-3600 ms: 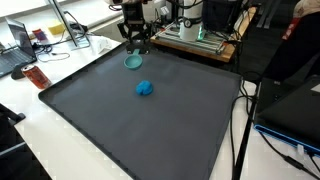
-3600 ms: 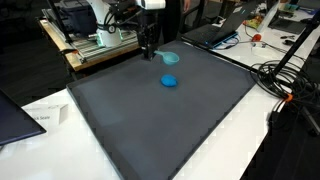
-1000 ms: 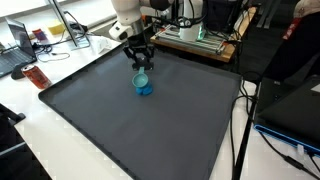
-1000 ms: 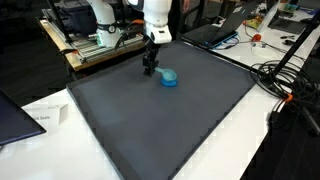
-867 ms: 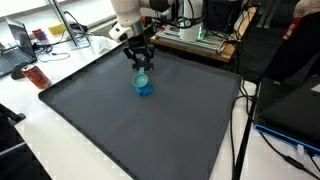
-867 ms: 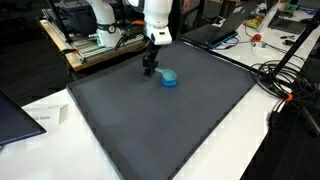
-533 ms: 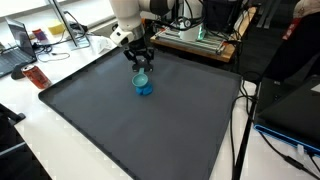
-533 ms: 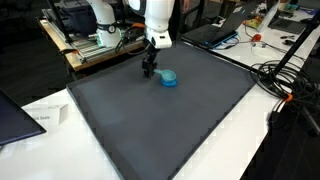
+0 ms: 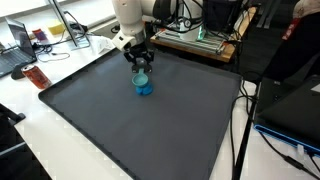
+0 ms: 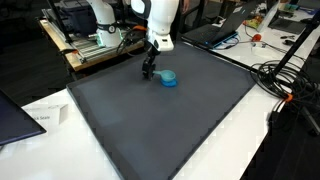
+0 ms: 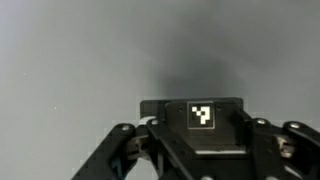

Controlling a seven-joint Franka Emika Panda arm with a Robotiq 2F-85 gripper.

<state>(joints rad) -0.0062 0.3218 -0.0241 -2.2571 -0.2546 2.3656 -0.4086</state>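
In both exterior views my gripper (image 9: 141, 68) (image 10: 148, 70) points down at the far part of the dark grey mat (image 9: 130, 130) (image 10: 160, 130). It is shut on the handle of a small teal scoop (image 9: 142, 77) (image 10: 168, 73). The bowl sits right over a rounded blue object (image 9: 146, 89) (image 10: 170, 81), and I cannot tell whether they touch. The wrist view shows only the gripper's black body with a square marker (image 11: 202, 115) above bare mat (image 11: 80, 50). The fingertips and both objects are out of that view.
A red can (image 9: 37, 76) and a laptop (image 9: 20, 50) lie on the white table beside the mat. A metal equipment rack (image 9: 200, 40) stands behind the mat. Cables (image 10: 285, 80) trail off one side, and another laptop (image 10: 15, 115) sits near a corner.
Since the earliest frames the gripper has carried the teal scoop from the mat's back edge to above the blue object. Over the last second only the wrist has shifted slightly.
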